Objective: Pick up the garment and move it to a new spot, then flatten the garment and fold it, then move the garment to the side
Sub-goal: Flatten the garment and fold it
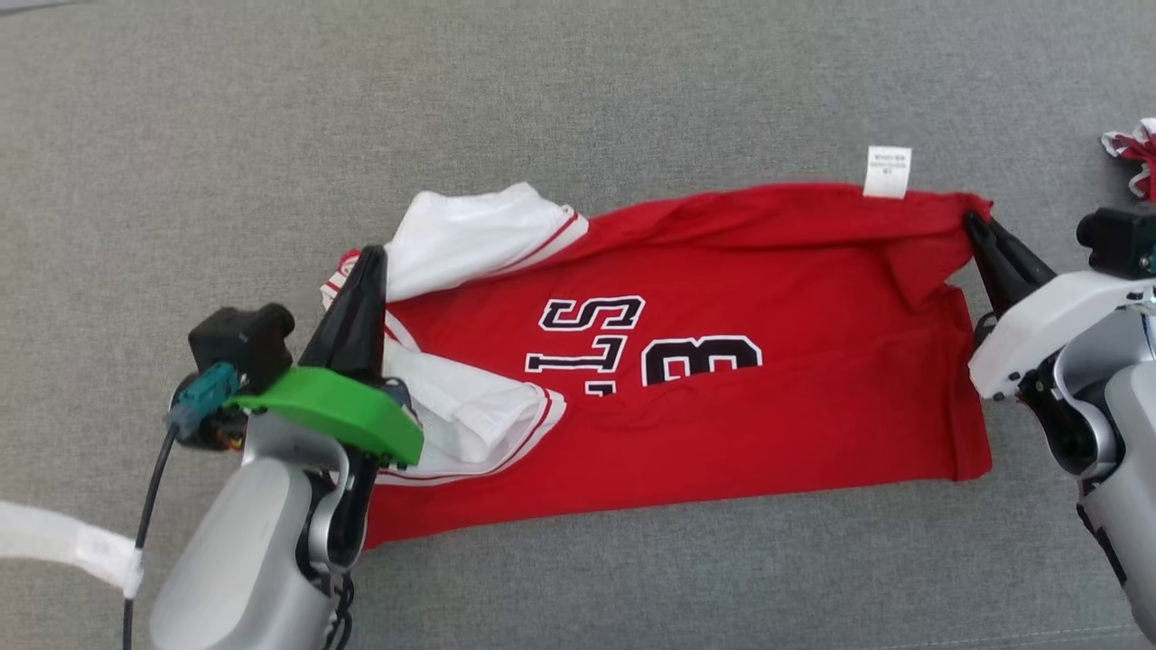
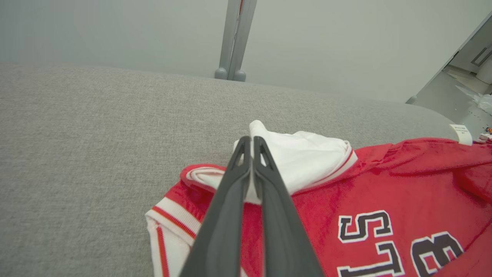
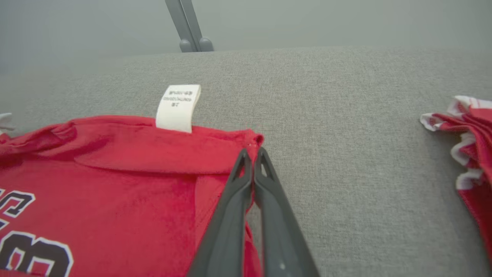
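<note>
the left end effector (image 1: 368,260) is closed narrow, its two dark fingers pinching a fold of white cloth where the far white sleeve (image 1: 470,235) meets the collar end of the red jersey (image 1: 686,433). the left wrist view shows the same pinch (image 2: 251,145), with white fabric squeezed between the tips. the right end effector (image 1: 972,218) is also closed tight, nipping the far corner of the red hem, and the right wrist view shows it there (image 3: 252,154), just at 4 o'clock of the white care label (image 3: 178,107).

the jersey lies on the grey fabric surface (image 1: 578,81), its long axis running from 9 o'clock to 3 o'clock, with black-and-white lettering facing up and partly cut off by a crease. a second white sleeve (image 1: 470,420) rests at the 9 o'clock end, near the left wrist.

each arm holds its own end of the far edge. the body of the jersey spreads from the left tips toward 4 o'clock and from the right tips toward 8 o'clock. any fold from here would likely carry that far edge toward 6 o'clock, both arms moving together so the cloth stays taut.

another red-and-white garment (image 1: 1136,153) lies bunched well apart at 2 o'clock.
</note>
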You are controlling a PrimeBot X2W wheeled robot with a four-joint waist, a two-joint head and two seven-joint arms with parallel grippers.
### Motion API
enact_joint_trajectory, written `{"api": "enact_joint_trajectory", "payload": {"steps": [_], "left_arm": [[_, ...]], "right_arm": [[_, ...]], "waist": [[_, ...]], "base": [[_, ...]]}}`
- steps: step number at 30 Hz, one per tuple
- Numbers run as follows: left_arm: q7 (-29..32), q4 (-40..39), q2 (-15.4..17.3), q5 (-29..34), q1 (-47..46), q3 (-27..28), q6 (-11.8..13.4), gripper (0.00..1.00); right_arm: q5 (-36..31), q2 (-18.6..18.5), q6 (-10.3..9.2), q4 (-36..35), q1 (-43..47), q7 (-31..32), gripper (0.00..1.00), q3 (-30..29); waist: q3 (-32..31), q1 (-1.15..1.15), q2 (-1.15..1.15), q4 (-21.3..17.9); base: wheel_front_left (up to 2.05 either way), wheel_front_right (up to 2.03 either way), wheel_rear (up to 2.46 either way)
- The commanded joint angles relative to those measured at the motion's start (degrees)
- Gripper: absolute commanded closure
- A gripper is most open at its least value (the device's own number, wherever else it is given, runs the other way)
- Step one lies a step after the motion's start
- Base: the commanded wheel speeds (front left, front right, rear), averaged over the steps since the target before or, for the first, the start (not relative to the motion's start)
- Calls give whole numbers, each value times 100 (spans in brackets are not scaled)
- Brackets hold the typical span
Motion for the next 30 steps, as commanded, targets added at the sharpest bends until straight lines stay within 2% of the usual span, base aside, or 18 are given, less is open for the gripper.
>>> {"api": "enact_joint_trajectory", "payload": {"steps": [1,7,14,16,17,18,19,20,25,30], "left_arm": [[21,-184,57,-68,280,36,67,100],[226,-785,129,-241,1084,-17,304,100],[321,-859,54,-286,1448,-133,396,100],[314,-822,32,-294,1520,-166,400,100],[361,-788,34,-288,1539,-217,371,100],[372,-764,30,-283,1557,-262,333,89],[351,-724,6,-304,1573,-267,343,53],[311,-682,9,-297,1580,-275,331,0],[18,-383,23,-186,1598,-278,282,0],[-555,-220,15,32,1564,-78,172,0]], "right_arm": [[40,-47,-12,-25,147,36,100,-26],[-152,-176,-12,-1,439,194,100,-141],[-412,-191,-12,88,616,494,100,-104],[-496,-199,-12,131,690,619,0,-196],[-515,-185,-12,134,706,635,0,-265],[-548,-169,-12,113,741,654,0,-305],[-584,-154,-11,70,799,645,0,-375],[-597,-128,-11,26,839,607,0,-449],[-602,51,-12,-362,1175,554,0,-840],[-628,313,-11,-824,1533,488,0,-1238]], "waist": [[-88,0,0,25],[-262,0,0,101],[-407,0,0,191],[-451,0,0,223],[-469,0,0,238],[-485,0,0,250],[-506,0,0,266],[-526,0,0,278],[-626,0,0,328],[-788,0,0,366]], "base": [[0,0,0],[0,0,0],[0,0,0],[0,0,0],[0,0,0],[0,0,0],[0,0,0],[0,0,0],[0,0,0],[0,0,0]]}}
